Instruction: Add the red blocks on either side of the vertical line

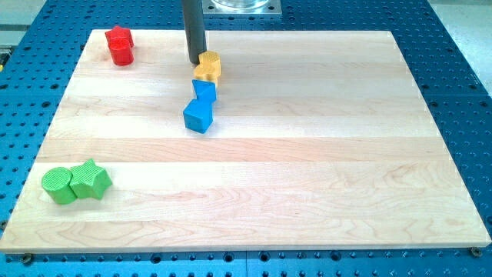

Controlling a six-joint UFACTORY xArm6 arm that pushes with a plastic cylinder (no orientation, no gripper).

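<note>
Two red blocks sit close together at the view's top left: a red star (118, 35) and a red cylinder (121, 54) just below it. A roughly vertical line of blocks stands near the top middle: two yellow blocks (208, 67) at its top, a blue block (204, 91) below them, and a blue cube (197, 116) at the bottom. My tip (195, 61) is just left of the yellow blocks, close to or touching them, and far to the right of the red blocks.
A green cylinder (58, 185) and a green star (91, 179) sit touching at the view's bottom left. The wooden board (307, 169) lies on a blue perforated table (461, 77). The arm's metal base (240, 6) shows at the top edge.
</note>
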